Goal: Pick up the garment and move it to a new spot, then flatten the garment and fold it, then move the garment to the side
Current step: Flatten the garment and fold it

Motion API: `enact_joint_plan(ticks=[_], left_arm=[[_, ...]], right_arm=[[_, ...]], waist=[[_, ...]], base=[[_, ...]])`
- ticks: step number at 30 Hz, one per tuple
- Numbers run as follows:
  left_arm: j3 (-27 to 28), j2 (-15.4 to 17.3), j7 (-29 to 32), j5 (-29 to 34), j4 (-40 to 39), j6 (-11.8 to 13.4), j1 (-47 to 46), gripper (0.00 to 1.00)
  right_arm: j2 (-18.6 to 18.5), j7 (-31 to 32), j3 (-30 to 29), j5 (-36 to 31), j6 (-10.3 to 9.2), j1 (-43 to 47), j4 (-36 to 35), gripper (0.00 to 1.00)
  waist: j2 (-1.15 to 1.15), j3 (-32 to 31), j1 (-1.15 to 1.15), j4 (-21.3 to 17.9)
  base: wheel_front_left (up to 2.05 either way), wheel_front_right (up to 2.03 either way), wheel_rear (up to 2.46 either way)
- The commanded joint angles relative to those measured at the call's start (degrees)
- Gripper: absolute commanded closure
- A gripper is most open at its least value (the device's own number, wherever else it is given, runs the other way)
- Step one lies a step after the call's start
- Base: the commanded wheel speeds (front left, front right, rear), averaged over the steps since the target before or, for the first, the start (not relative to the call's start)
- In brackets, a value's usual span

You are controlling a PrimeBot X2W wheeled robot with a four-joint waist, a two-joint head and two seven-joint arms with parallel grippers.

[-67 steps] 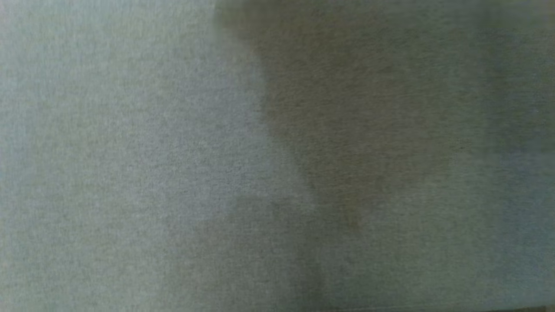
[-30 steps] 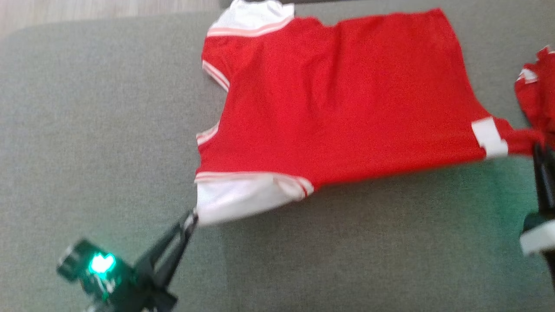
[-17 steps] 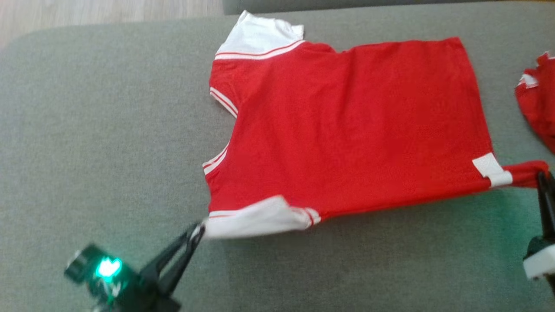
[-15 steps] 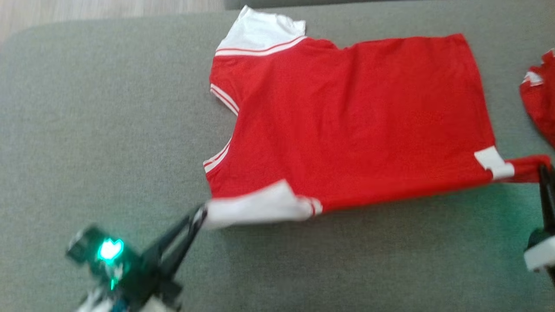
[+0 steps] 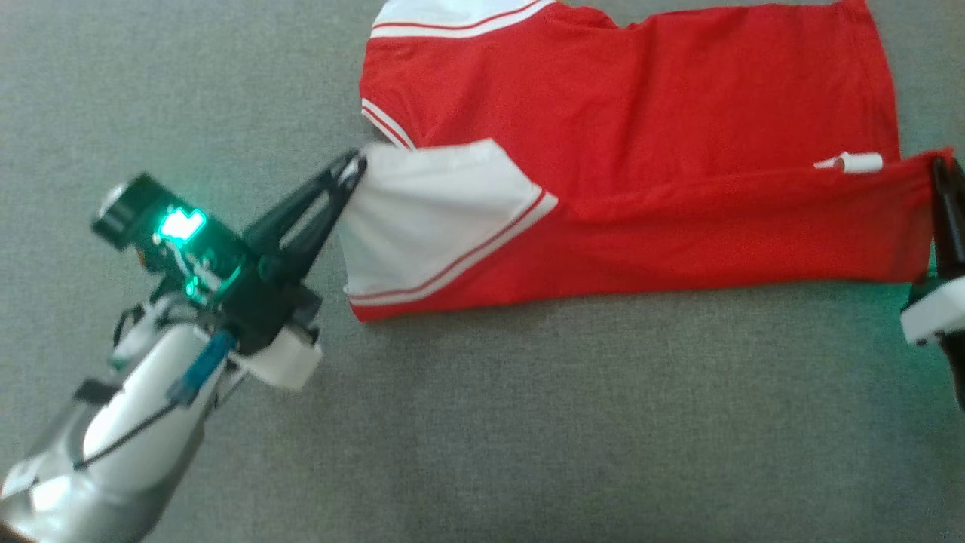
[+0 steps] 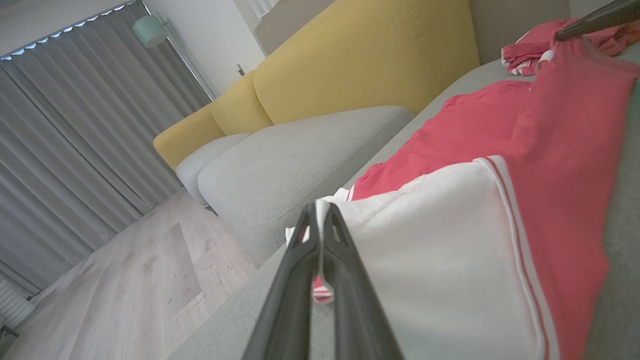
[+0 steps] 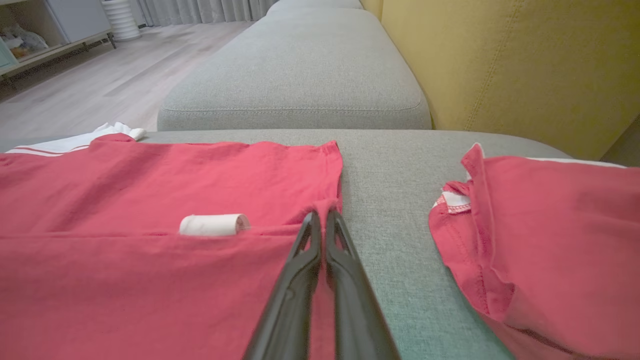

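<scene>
Red T-shirt point(image 5: 641, 98) flat, first fold underway: left tool point(image 5: 358, 164) clamps sleeve point(image 5: 430, 207), right tool point(image 5: 942, 167) clamps hem point(image 5: 908, 170); side move done.

No text can be read on the garment point(image 5: 641, 98) or its white tag point(image 5: 850, 161)

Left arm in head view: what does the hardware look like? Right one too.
Left hand: two long black tapering fingers with slotted cut-outs, on a black body with a glowing green light and a white mounting block. The forearm is glossy silver-white, with thin black cables and a blue plug. Right hand: same black fingers, on a white block.
</scene>
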Motion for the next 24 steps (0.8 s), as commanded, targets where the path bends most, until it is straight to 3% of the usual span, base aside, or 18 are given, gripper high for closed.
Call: enact_joint_plan(ticks=[1,5,6,7,8,17,24], left_arm=[[2.6,1.4,-0.1,0.6,-0.5,0.0,-3.5,1.0],[2.6,0.6,-0.1,0.7,2.6,-0.2,-6.1,1.0],[2.5,0.4,-0.1,0.6,3.4,-0.3,-6.4,0.86],[2.4,0.2,-0.1,0.6,3.9,-0.2,-6.8,0.54],[2.4,0.0,-0.1,0.8,4.3,0.0,-7.0,0.0],[7.6,-5.4,-0.1,-6.2,3.9,5.7,1.3,0.0],[10.6,-10.0,-0.1,-10.2,1.9,7.8,10.4,0.0]], right_arm=[[-1.9,-0.9,1.2,0.4,-0.04,-1.5,-0.8,1.0],[-2.1,-2.0,3.2,0.6,-0.04,-4.4,1.7,1.0],[-2.1,-2.3,3.6,0.7,-0.04,-5.0,2.4,0.93],[-2.0,-2.7,4.0,0.8,-0.04,-5.4,3.0,0.55],[-2.0,-3.0,4.2,0.9,-0.04,-5.8,3.7,0.0],[0.1,-8.9,3.6,1.3,-0.04,-5.4,5.7,0.0],[1.9,-10.2,2.3,1.0,-0.04,-2.2,5.8,0.0]], waist=[[0.0,0.7,-0.01,-0.1],[0.0,1.9,-0.01,-0.5],[0.0,2.1,-0.01,-0.5],[0.0,2.3,-0.01,-0.6],[0.0,2.4,-0.01,-0.6],[0.0,0.5,-0.01,-0.9],[0.0,-1.4,-0.01,-0.6]], base=[[0.0,0.0,0.0],[0.0,0.0,0.0],[0.0,0.0,0.0],[0.0,0.0,0.0],[0.0,0.0,0.0],[0.0,0.0,0.0],[0.0,0.0,0.0]])
